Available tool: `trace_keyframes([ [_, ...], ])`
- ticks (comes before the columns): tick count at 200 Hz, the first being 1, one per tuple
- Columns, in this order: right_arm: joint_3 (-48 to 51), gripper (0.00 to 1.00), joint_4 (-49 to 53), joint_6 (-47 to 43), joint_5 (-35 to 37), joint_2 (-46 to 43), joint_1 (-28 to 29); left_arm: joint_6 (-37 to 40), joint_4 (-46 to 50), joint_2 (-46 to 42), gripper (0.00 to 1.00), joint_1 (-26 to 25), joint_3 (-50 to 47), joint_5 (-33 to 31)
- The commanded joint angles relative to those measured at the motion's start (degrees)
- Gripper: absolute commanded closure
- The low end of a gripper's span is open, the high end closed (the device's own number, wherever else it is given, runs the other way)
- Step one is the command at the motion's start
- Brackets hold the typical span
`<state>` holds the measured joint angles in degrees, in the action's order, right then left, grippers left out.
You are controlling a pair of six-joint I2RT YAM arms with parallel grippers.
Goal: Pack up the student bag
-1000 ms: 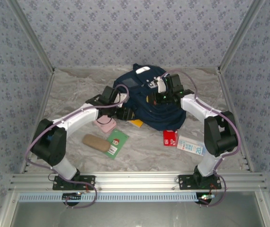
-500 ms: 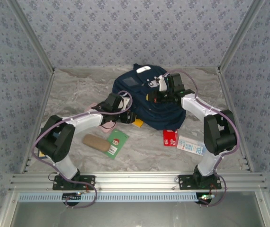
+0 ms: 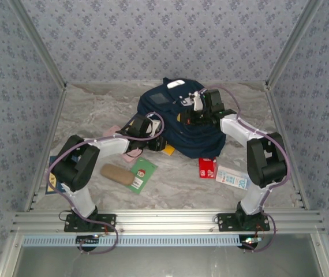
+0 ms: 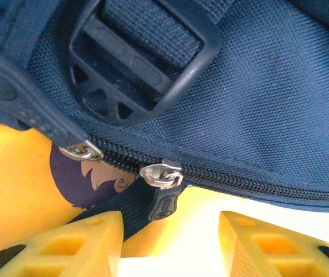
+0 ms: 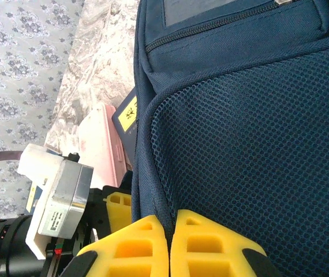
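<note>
The right gripper (image 5: 170,231) pinches the student bag (image 3: 187,138), and the left gripper (image 4: 170,231), jaws apart, has closed in on its zipper pull (image 4: 161,176), likely to open it.

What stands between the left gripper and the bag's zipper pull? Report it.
Nothing visible does. The open left gripper sits right at the student bag, with the zipper pull just ahead of its jaws.

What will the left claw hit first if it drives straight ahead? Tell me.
Most likely the dark zipper pull of the student bag, hanging just ahead of the open left claw; depth is unclear.
</note>
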<state>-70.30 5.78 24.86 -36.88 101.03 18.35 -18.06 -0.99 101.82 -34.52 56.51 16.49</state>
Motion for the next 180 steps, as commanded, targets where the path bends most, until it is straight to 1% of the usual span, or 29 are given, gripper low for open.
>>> trace_keyframes([
  [1, -0.1, 1.00, -3.2, 2.3, -0.9, 0.6, -0.8, 1.8, -1.4, 1.6, 0.54, -0.1, 2.1, 0.7],
  [28, 0.0, 1.00, -3.9, 3.0, -1.6, 0.8, -0.8, 2.8, -0.6, 2.9, 0.57, -0.1, 3.8, 0.5],
  [75, 0.4, 1.00, -3.7, 3.0, -2.2, 0.6, -0.8, 3.9, -0.3, 4.0, 0.70, 0.0, 5.0, -1.0],
  [111, 1.0, 1.00, -3.5, 2.9, -2.3, 0.4, -0.9, 4.8, 0.8, 4.9, 0.82, 0.0, 6.3, -1.3],
  [159, 1.0, 1.00, -3.3, 2.6, -1.6, 0.0, -1.5, 6.9, 3.3, 2.7, 0.96, 0.0, 5.5, -2.5],
  [180, 1.0, 1.00, -3.2, 2.7, -0.8, 0.0, -1.7, 7.5, 4.7, 1.0, 1.00, 0.1, 5.0, -2.6],
])
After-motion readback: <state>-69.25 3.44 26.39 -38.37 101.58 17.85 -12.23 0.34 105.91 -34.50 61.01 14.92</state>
